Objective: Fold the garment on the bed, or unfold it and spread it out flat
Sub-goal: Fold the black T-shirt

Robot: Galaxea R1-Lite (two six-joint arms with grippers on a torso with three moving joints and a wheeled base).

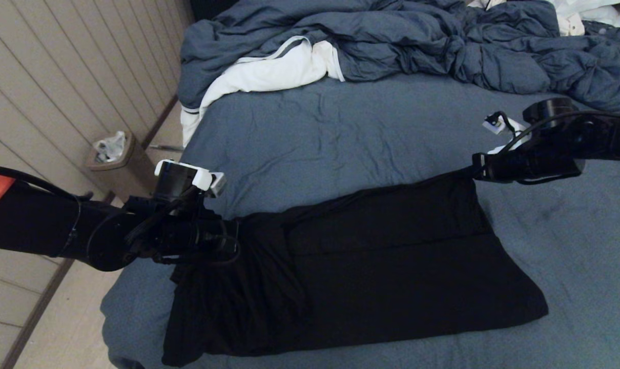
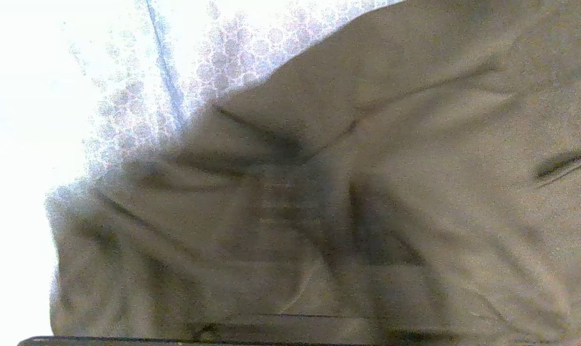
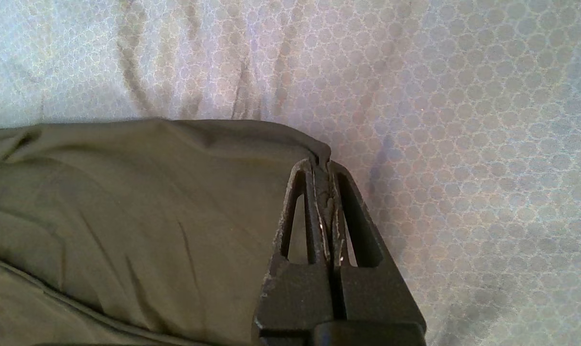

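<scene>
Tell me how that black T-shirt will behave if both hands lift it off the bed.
The black T-shirt is probably limp: it lies in soft folds and bunches into creases at the left hand. It would likely sag between the two grips. The right hand pinches only a thin corner, so it seems light, though that small bite might slip.

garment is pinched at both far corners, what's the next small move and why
Probably draw both corners toward the near edge to fold. The right gripper is shut on the garment corner; the left gripper sits at the opposite corner, its grasp unclear. The cloth lies stretched between them on the bed.
</scene>
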